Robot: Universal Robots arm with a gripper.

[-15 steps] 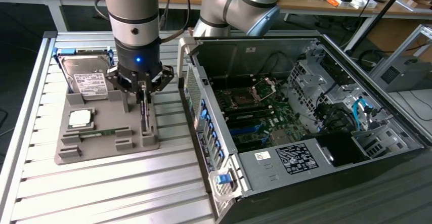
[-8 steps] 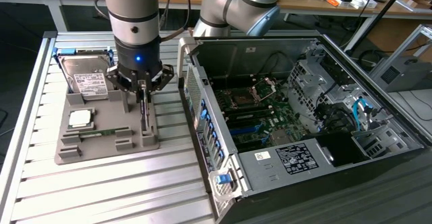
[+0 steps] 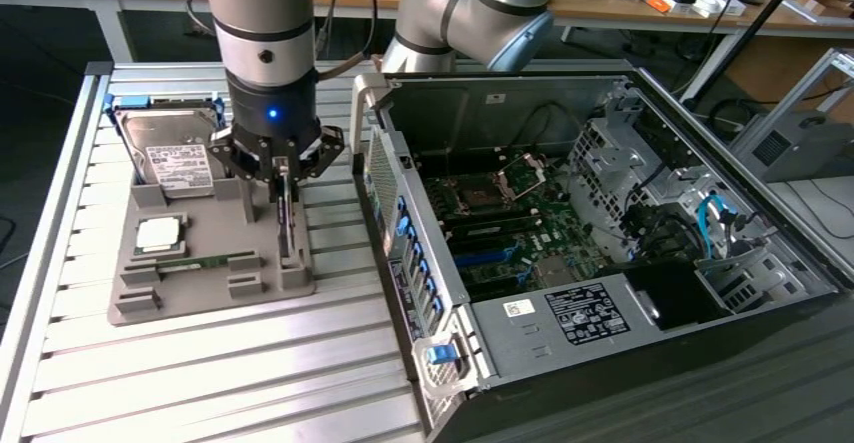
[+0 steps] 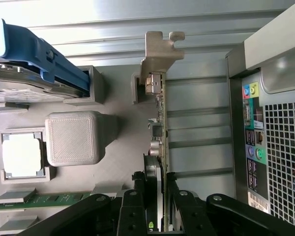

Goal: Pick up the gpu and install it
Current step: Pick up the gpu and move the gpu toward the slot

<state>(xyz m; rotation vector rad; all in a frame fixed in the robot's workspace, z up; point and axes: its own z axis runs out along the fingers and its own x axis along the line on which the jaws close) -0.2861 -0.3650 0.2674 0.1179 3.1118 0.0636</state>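
gpu (image 4: 157,108) upright in gray holder (image 4: 123,147), gripper (image 4: 156,179) clamped on it

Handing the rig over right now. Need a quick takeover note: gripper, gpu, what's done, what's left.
Gripper: down over the grey holder tray, shut on the gpu from both sides.
Gpu: standing on edge in its tray slot, not lifted as far as the views show.
Computer case: open, at the exterior view's right, motherboard exposed.
Done: approach and grasp.
Left: lifting the gpu out of the tray and installing it in the case.
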